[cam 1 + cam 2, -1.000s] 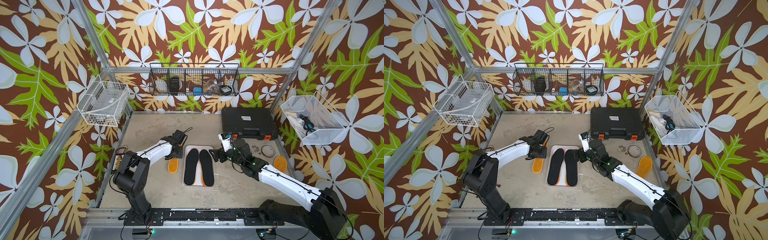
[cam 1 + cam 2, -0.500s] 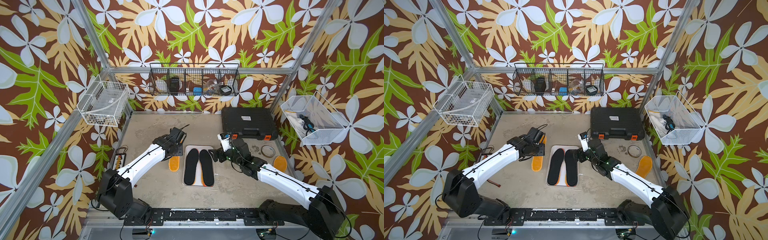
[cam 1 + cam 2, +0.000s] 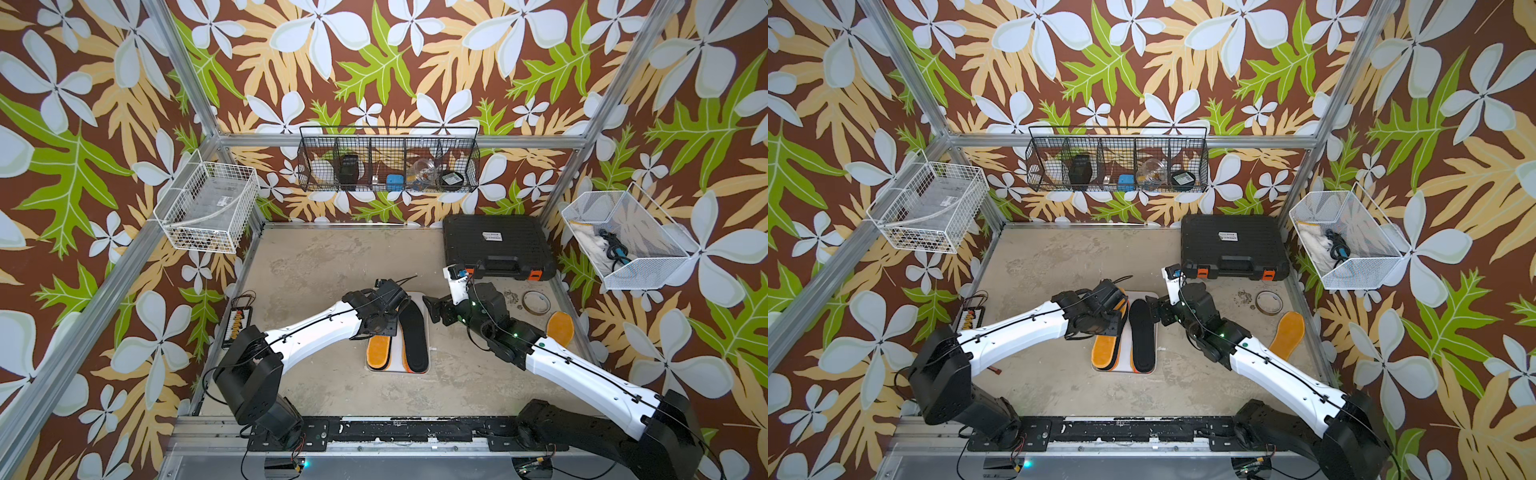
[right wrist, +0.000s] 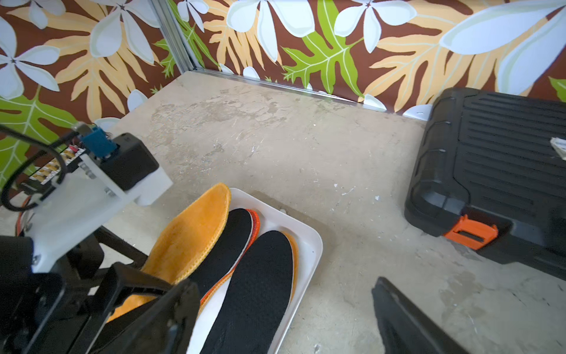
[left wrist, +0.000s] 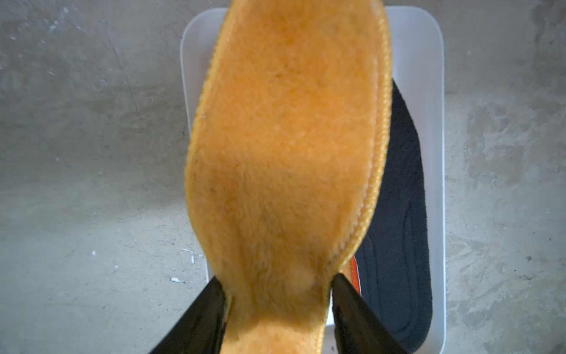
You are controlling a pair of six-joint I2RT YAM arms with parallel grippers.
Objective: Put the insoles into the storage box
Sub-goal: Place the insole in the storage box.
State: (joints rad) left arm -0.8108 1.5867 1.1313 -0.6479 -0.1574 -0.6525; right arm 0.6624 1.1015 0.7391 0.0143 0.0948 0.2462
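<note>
left gripper (image 5: pixel 277 283): pinching narrow middle of fuzzy orange insole (image 5: pixel 284 138)
fuzzy orange insole: over storage box (image 5: pixel 428 61) (left side), overlapping black insoles (image 4: pixel 260 291)
right gripper (image 4: pixel 281 289): spread, empty, beside box
second orange insole (image 3: pixel 560 328): on table (image 3: pixel 332 257)

The left pincer (image 3: pixel 1102 326) holds an orange insole (image 3: pixel 1105 349) over the white storage box (image 3: pixel 1148 296).
</note>
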